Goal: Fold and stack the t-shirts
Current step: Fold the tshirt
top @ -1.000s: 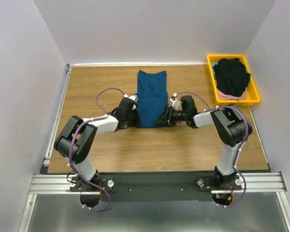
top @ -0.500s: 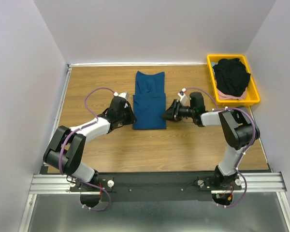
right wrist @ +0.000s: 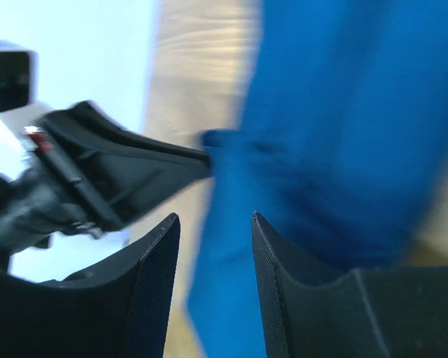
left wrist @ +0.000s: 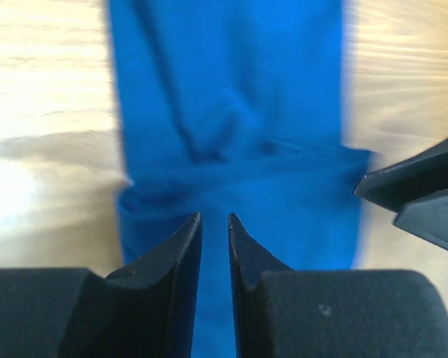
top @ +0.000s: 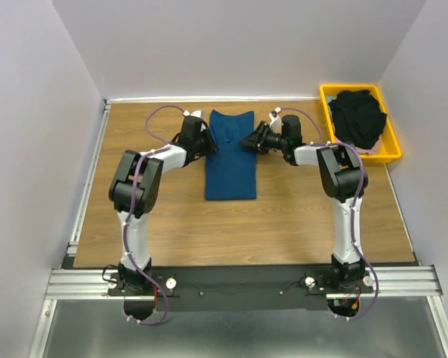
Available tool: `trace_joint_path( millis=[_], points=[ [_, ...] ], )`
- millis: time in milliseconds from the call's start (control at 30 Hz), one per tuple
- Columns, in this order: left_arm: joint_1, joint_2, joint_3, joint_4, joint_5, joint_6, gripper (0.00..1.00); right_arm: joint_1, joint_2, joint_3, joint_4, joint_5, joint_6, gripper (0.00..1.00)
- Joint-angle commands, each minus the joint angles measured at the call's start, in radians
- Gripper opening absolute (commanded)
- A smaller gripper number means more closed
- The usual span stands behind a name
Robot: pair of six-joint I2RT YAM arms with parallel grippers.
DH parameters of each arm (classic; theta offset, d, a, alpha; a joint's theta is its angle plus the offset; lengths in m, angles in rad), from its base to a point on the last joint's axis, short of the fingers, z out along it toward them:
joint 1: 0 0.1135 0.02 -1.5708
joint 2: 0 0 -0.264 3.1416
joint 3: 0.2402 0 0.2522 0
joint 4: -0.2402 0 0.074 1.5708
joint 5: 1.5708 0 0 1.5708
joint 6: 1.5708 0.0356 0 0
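Note:
The navy-blue t-shirt (top: 230, 168) lies flat on the wooden table, folded into a long narrow strip. My left gripper (top: 207, 143) is at the left edge of its far half, with the jaws a narrow gap apart and empty (left wrist: 215, 216). My right gripper (top: 246, 142) faces it at the right edge, open and empty (right wrist: 215, 216). The blue cloth (left wrist: 231, 97) fills the middle of the left wrist view and also shows in the right wrist view (right wrist: 343, 112). The black t-shirt (top: 358, 115) lies bunched on the pale pink one (top: 347, 148) in the tray.
The yellow tray (top: 325, 93) stands at the far right corner of the table (top: 299, 224). White walls close in the far, left and right sides. The right gripper's fingers (left wrist: 418, 194) show in the left wrist view. The left gripper (right wrist: 112, 171) shows in the right wrist view.
Both grippers left the shirt's near sides and moved away from me to flank its far half. The shirt now lies flat.

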Motion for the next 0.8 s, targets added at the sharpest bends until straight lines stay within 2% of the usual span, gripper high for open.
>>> trace_joint_path(
  millis=[0,100,200,333,367,433,467,533,600,667,767],
  points=[
    [0.028,0.142,0.096,-0.048,0.048,0.02,0.28,-0.04,0.133,0.043,-0.043,0.077,0.042,0.51],
    [0.046,0.19,0.143,-0.063,0.1,0.017,0.28,-0.062,0.165,0.05,-0.045,0.068,0.045,0.51],
    [0.046,0.127,0.14,-0.063,0.085,0.035,0.28,-0.068,0.104,0.04,-0.056,0.028,0.014,0.52],
    [0.046,-0.007,0.111,-0.086,0.022,0.083,0.41,-0.067,-0.029,0.037,-0.258,0.069,-0.138,0.54],
    [0.045,-0.073,0.082,-0.092,-0.006,0.101,0.48,-0.067,-0.068,0.018,-0.327,0.117,-0.161,0.55],
    [0.039,-0.138,0.048,-0.106,-0.036,0.121,0.55,-0.06,-0.168,-0.037,-0.394,0.17,-0.208,0.58],
    [0.036,-0.199,0.012,-0.13,-0.076,0.146,0.59,-0.056,-0.197,-0.045,-0.5,0.245,-0.23,0.62],
    [0.014,-0.254,-0.039,-0.193,-0.109,0.173,0.64,-0.021,-0.267,-0.065,-0.685,0.389,-0.316,0.67],
    [-0.004,-0.337,-0.074,-0.239,-0.165,0.204,0.69,0.037,-0.301,-0.077,-0.796,0.498,-0.394,0.68],
    [-0.044,-0.417,-0.143,-0.291,-0.223,0.218,0.71,0.082,-0.348,-0.112,-0.902,0.633,-0.42,0.69],
    [-0.099,-0.483,-0.235,-0.347,-0.282,0.221,0.73,0.16,-0.393,-0.167,-0.952,0.678,-0.397,0.68]
  ],
)
